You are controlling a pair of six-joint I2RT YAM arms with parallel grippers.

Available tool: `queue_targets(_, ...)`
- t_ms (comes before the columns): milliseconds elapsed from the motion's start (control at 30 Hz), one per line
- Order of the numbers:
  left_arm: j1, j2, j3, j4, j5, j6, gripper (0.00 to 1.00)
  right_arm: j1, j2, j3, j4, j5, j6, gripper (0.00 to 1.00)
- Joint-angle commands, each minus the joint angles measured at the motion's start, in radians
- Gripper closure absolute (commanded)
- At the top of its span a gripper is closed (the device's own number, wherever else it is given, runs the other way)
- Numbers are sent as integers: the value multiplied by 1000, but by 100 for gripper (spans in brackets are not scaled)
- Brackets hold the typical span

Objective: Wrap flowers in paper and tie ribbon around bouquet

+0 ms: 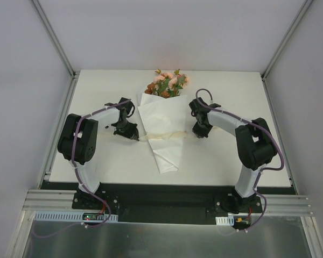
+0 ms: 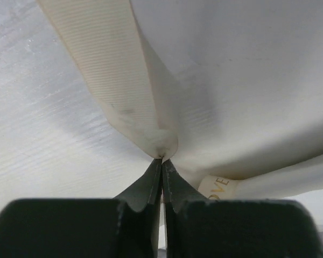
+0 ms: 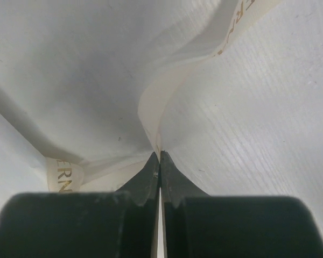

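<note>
Between your arms on the white table [image 1: 97, 161] lies the white paper-cone bouquet [image 1: 162, 153] with pink blooms; your left gripper [image 1: 135, 137] and right gripper [image 1: 196, 134] each pinch the cream flat ribbon [image 1: 167, 135] at its waist.

Bouquet [image 1: 160, 121] lay wrapped — cream ribbon [image 1: 169, 135] across its waist.
Flowers [image 1: 167, 83] sat at the far end — white paper [image 1: 164, 153] tapered nearward.
</note>
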Motion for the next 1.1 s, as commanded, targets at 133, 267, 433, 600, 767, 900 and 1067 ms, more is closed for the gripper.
queue_targets(133, -39, -101, 50, 66, -381, 343, 100, 28, -26, 48, 117, 103, -429, 99)
queue_targets(267, -81, -112, 65, 72, -443, 633, 100, 54, -9, 60, 127, 182, -648, 99)
queue_targets(433, -93, -109, 48, 124, -404, 920, 100, 80, 10, 28, 190, 204, -945, 99)
queue_targets(600, -145, -110, 73, 74, -661, 1071, 100, 111, 52, 130, 32, 392, -925, 99)
queue_targets(767, -118, -141, -14, 11, -749, 1016, 100, 102, 134, 232, -137, 528, -808, 100)
queue_targets(900, -47, -199, -86, 23, -697, 965, 100, 73, 160, 249, -229, 578, -741, 100)
queue_targets(1067, 89, -305, -172, 86, -620, 990, 100, -38, 125, 230, -277, 514, -658, 100)
